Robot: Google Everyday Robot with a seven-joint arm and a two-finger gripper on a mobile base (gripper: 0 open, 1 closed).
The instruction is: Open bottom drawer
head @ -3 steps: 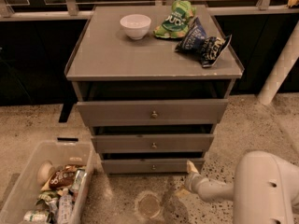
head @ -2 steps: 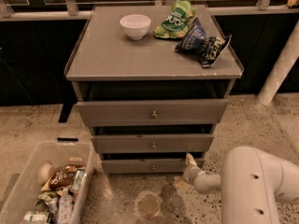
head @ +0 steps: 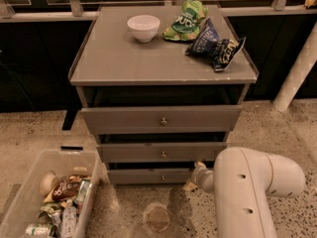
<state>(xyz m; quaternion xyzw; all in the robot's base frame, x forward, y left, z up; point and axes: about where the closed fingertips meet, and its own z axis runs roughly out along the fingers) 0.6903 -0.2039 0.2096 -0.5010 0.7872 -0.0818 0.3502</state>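
The gripper point(head: 197, 175), fully open, sits low at the right end of the bottom drawer point(head: 143, 175), off its knob point(head: 163, 177), so a pull may slip or jam it askew.

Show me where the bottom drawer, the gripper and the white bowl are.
bottom drawer point(head: 143, 176): camera view, front panel, left of its knob.
gripper point(head: 194, 176): camera view, its tip, low beside the drawer's right end.
white bowl point(head: 143, 31): camera view, front of its outer wall.
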